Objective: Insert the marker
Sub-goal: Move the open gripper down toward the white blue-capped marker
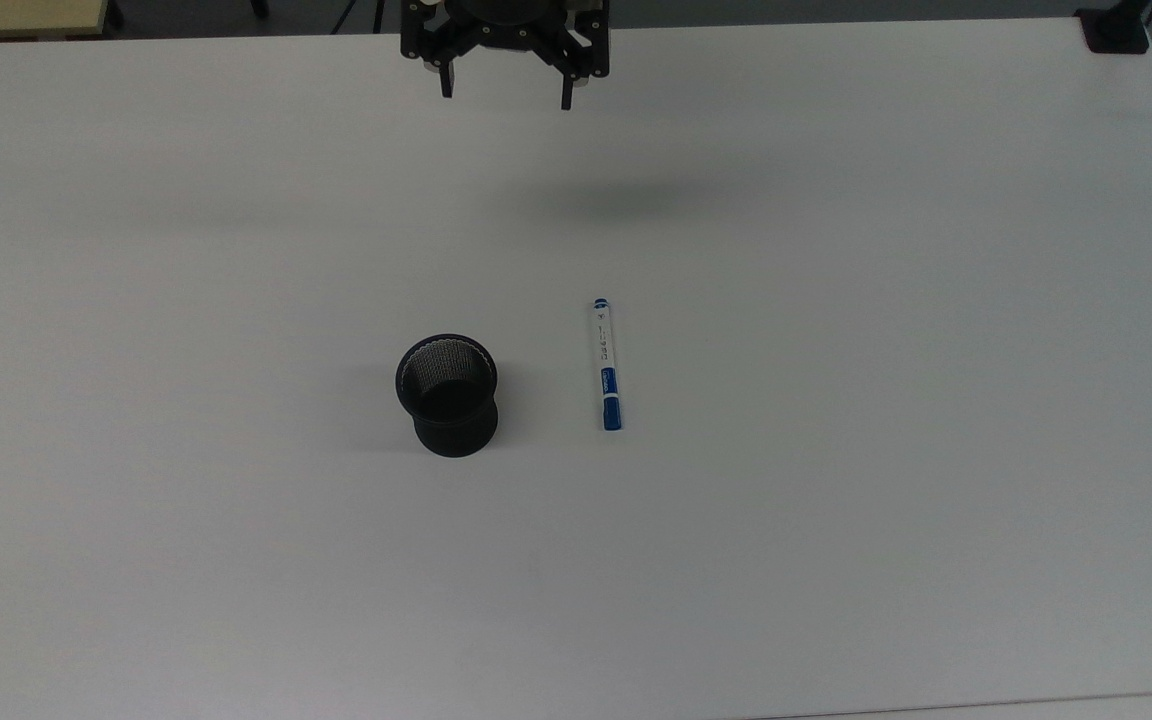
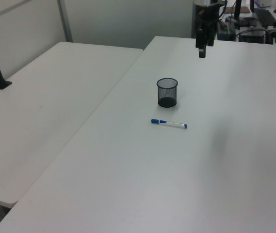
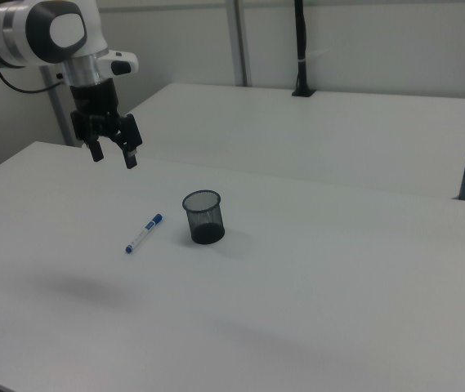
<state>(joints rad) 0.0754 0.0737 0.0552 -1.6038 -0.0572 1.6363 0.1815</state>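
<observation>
My gripper (image 1: 506, 98) hangs above the table (image 1: 836, 550) with fingers spread wide, holding nothing. The marker (image 1: 607, 365) lies flat, well apart from it, just beside the upright black mesh cup (image 1: 448, 396), on the top view's right.

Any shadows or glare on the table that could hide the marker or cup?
Top view: a soft grey shadow lies on the table below the gripper, short of the marker. Right view: a faint smudge nearer the camera than the cup. No glare on either.
</observation>
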